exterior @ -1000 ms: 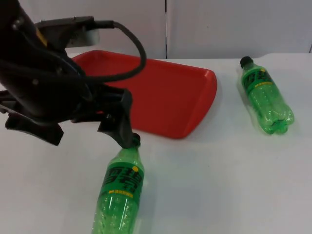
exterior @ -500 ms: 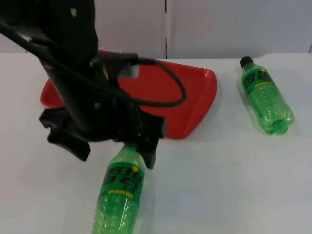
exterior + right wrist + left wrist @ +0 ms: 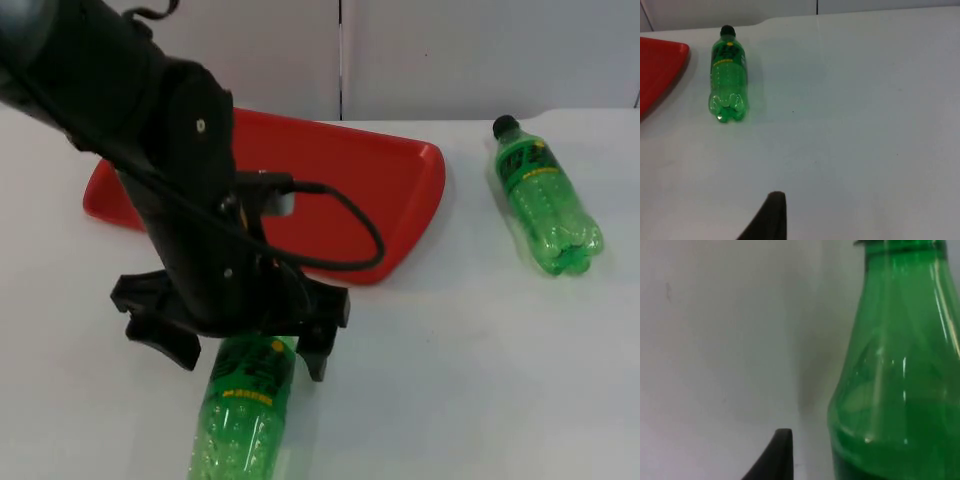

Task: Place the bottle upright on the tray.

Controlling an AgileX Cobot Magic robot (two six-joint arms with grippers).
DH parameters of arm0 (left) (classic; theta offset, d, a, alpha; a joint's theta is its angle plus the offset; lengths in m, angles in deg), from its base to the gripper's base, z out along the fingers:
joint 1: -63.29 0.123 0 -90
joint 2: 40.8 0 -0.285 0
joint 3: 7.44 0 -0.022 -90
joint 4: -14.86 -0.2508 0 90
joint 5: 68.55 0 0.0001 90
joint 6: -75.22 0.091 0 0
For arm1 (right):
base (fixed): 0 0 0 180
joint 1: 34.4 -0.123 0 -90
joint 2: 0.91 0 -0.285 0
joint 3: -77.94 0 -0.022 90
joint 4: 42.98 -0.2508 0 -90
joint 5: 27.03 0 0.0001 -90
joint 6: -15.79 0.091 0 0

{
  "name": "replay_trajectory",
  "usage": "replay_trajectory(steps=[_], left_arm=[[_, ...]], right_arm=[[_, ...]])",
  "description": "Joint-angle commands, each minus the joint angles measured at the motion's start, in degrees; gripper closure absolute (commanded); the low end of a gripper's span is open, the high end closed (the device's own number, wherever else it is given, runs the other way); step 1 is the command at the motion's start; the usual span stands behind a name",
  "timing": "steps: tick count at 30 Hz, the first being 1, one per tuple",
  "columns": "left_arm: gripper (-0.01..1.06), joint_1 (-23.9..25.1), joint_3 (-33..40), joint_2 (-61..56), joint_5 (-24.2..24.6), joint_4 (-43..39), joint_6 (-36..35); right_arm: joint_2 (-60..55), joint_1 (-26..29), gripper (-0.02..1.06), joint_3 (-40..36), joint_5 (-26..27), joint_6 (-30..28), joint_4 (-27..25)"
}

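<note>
Grasp step: left gripper (image 3: 245, 350) jaws wide, straddling the lying near bottle (image 3: 243, 415); next, close on it. Right gripper (image 3: 771, 220) waits, jaws open.

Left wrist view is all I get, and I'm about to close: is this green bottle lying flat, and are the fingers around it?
Observer: From the top view, the near bottle lies flat on the table, and the left gripper is open, one finger each side of its shoulder.
Operator: Where's the tray?
Observer: The red tray sits just beyond the bottle's neck end.
Operator: Anything else?
Observer: A second bottle lies right of the tray; the right gripper waits over the table near it.
</note>
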State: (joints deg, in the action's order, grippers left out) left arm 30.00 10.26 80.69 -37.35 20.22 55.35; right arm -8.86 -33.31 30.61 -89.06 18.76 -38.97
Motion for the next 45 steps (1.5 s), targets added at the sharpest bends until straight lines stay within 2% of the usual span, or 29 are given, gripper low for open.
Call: replay_trajectory(steps=[1,9,19,21,23,24,25,26,27,28,29,30,31,32,36,40,45], left_arm=[[0.00,-0.3,-0.5,0.8,-2.4,0.9,-0.6],[0.00,-0.3,-1.4,4.7,-4.1,-0.1,-1.0],[0.01,-0.3,-1.4,5.2,-3.3,-1.4,-1.5],[0.09,-0.3,-1.4,5.2,-2.7,-1.5,-1.5],[0.26,-0.3,-1.4,5.2,-1.7,-0.9,-1.5],[0.26,-0.3,-1.4,5.2,-1.7,-0.9,-1.5],[0.37,-0.3,-1.4,5.2,-1.0,-0.7,-1.5],[0.56,-0.3,-1.4,5.2,-0.4,-0.6,-1.5],[0.61,-0.3,-1.4,5.2,-0.5,-0.7,-1.5],[0.80,-0.3,-1.4,5.2,-0.5,-0.7,-1.5],[0.91,-0.3,-1.4,5.2,-0.7,-0.9,-1.5],[0.91,-0.3,-1.4,5.2,-0.7,-0.9,-1.5],[1.00,-0.3,-1.4,5.2,-0.8,-0.9,-1.5],[1.05,-0.3,-1.4,5.2,-0.9,-0.9,-1.5],[1.05,-0.3,-1.4,5.2,-0.7,-1.1,-1.3],[1.05,-0.3,-1.5,3.1,-0.6,-1.8,1.9],[1.05,-0.2,-1.5,-2.5,-3.4,-2.5,3.6]], right_arm=[[0.2,0.3,0.00,-0.4,0.3,-0.2,-0.2],[0.2,0.3,0.00,-0.4,0.3,-0.2,-0.2],[0.2,0.3,0.00,-0.4,0.3,-0.2,-0.2],[0.2,0.3,0.00,-0.4,0.3,-0.2,-0.2],[0.2,0.3,0.00,-0.4,0.3,-0.2,-0.2],[0.2,0.3,0.00,-0.4,0.3,-0.2,-0.2],[0.2,0.3,0.00,-0.4,0.3,-0.2,-0.2],[0.2,0.3,0.00,-0.4,0.3,-0.2,-0.2],[0.2,0.3,0.00,-0.4,0.3,-0.2,-0.2],[0.2,0.3,0.00,-0.4,0.3,-0.2,-0.2],[0.2,0.3,0.00,-0.4,0.3,-0.2,-0.2],[0.2,0.3,0.00,-0.4,0.3,-0.2,-0.2],[0.2,0.3,0.00,-0.4,0.3,-0.2,-0.2],[0.2,0.3,0.00,-0.4,0.3,-0.2,-0.2],[0.2,0.3,0.00,-0.4,0.3,-0.2,-0.2],[0.2,0.3,0.00,-0.4,0.3,-0.2,-0.2],[0.2,0.3,0.00,-0.4,0.3,-0.2,-0.2]])
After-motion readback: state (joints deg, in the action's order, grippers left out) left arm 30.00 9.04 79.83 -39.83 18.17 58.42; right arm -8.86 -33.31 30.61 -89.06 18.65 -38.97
